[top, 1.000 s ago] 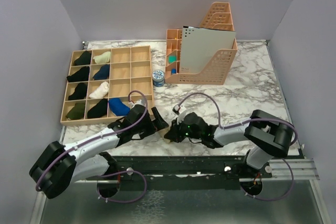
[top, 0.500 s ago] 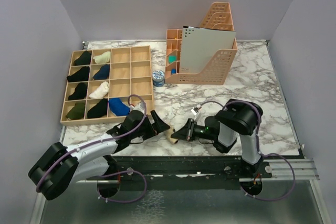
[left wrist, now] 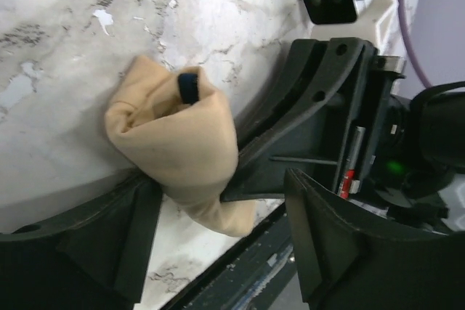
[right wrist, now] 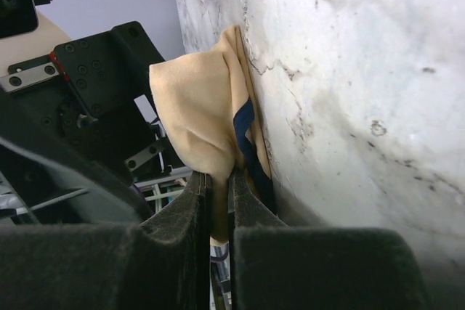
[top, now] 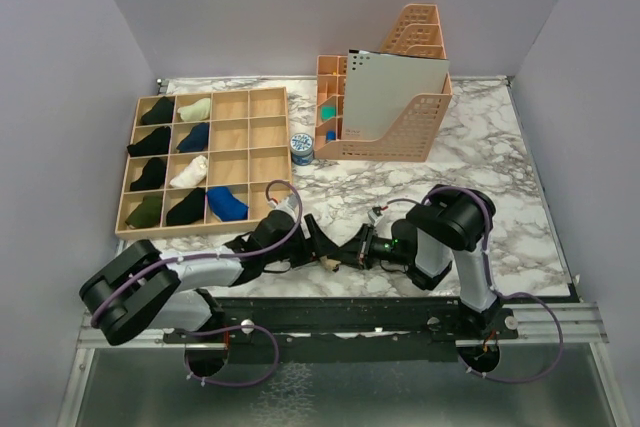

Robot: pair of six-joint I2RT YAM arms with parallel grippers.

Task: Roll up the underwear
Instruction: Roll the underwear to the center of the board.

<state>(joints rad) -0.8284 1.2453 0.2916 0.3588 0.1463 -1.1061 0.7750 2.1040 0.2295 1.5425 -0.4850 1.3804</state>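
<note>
Left wrist view shows the tan fabric underwear with dark blue trim (left wrist: 174,150) bunched into a loose lump on the white marble table (left wrist: 65,56). In the top view it sits at the table's 6 o'clock edge. The left gripper (left wrist: 221,186) stands wide, with one finger at the lump's 7 o'clock and the other at its 4 o'clock, neither clearly pressing the cloth. The right gripper (right wrist: 218,186) reaches in from the lump's 3 o'clock in the top view and is pinched tight on a fold of the cloth.

I judge the rolling to be near its end: the bundle is formed but slack. The next move likely calls for the left fingers to close around the lump, so the right can let go without it unrolling.

In the top view the arms hide nearly all of the cloth. Whether the roll is tucked, and how much hangs past the table edge, cannot be told.
</note>
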